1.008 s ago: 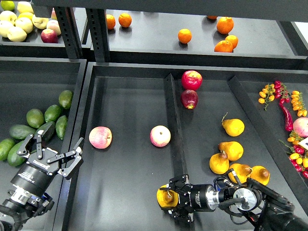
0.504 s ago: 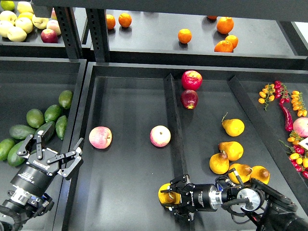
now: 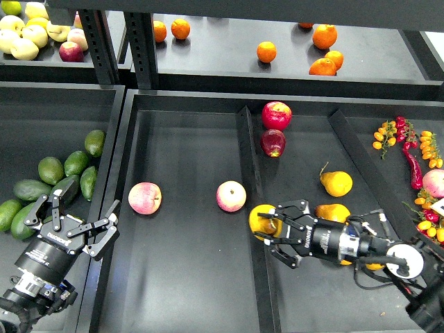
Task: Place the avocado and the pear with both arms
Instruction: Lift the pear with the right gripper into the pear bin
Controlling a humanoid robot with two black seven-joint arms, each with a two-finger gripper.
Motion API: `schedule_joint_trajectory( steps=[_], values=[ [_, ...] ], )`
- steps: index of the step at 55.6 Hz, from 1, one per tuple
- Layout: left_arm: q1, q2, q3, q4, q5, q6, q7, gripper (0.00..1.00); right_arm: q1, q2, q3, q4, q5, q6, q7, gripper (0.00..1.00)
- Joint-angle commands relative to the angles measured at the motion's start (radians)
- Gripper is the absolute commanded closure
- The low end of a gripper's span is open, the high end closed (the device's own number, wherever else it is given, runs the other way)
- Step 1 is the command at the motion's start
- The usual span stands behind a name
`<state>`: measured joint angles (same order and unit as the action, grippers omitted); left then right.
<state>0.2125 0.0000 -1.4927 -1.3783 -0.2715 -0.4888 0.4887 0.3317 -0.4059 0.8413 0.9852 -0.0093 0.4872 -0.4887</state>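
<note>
Status: roughly half in hand, nothing placed yet by my read.

Right gripper [image 3: 272,232] is clamped on the pear [image 3: 263,220], fingers wrapped round it from the right. Pear sits right over the divider [image 3: 251,166] between the centre bin and the pear bin, at about the level of the nearer apple [image 3: 230,196] and just right of it. It reads as carried rather than resting, but I can't confirm lift off the divider from this angle. No release, so the pear's placement is pending.

Left gripper [image 3: 82,216] is spread open, holding nothing. It hangs over the avocado bin, at the near side of the avocado pile, with only its right finger at the wall to the centre bin. The avocado [image 3: 29,189] lies in that pile, near the left edge, touching its neighbours and not gripped. So the pick and placement on that side are both left to do.

Looks:
- Pear: plump, yellow-orange, with a darker patch on the gripper side; the fingers hide part of it, so stem end isn't clear.
- Avocado: long, dark green, glossy, tapered at one end, darker and slimmer than the rounder, lighter ones above it.

Second apple [image 3: 145,198] sits further left in the centre bin, well apart from the right gripper.
</note>
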Motion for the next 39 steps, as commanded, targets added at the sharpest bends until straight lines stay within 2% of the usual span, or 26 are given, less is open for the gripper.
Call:
schedule_joint_trajectory(
  steps=[1, 20, 39],
  values=[
    [0.008, 0.000, 0.002, -0.002, 0.000, 0.000, 0.000, 0.00, -0.080, -0.053, 0.001, -0.023, -0.004, 0.002, 0.000, 0.84],
    [0.011, 0.000, -0.001, -0.001, 0.000, 0.000, 0.000, 0.00, -0.125, -0.048, 0.001, -0.212, -0.014, 0.002, 0.000, 0.83],
    [0.013, 0.000, 0.002, -0.001, 0.000, 0.000, 0.000, 0.00, -0.125, -0.042, 0.004, -0.260, -0.017, 0.002, 0.000, 0.82]
  ],
)
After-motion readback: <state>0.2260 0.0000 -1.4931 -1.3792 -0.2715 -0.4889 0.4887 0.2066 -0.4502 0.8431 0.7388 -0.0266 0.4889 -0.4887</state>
